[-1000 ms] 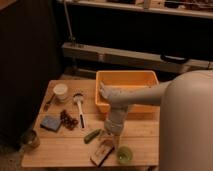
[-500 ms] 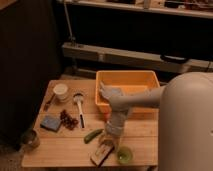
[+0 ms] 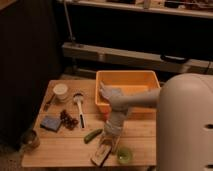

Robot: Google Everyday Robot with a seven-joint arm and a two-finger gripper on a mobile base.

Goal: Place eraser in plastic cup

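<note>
The eraser (image 3: 101, 153), a tan block with a dark strip, lies on the wooden table (image 3: 65, 150) near its front edge. The lime-green plastic cup (image 3: 124, 155) stands upright just right of it, a small gap apart. My gripper (image 3: 107, 142) points down right over the eraser's far end, at or touching it. The arm (image 3: 131, 100) reaches in from the right, over the orange bin, and hides part of the eraser's far end.
An orange bin (image 3: 125, 80) stands at the back right. A white cup (image 3: 60, 91), a spoon (image 3: 79, 107), a dark red cluster (image 3: 70, 119), a blue pad (image 3: 50, 123), a metal can (image 3: 30, 139) and a green vegetable (image 3: 92, 135) lie to the left.
The arm's wrist has shifted slightly down over the eraser. The eraser and the cup have stayed in place.
</note>
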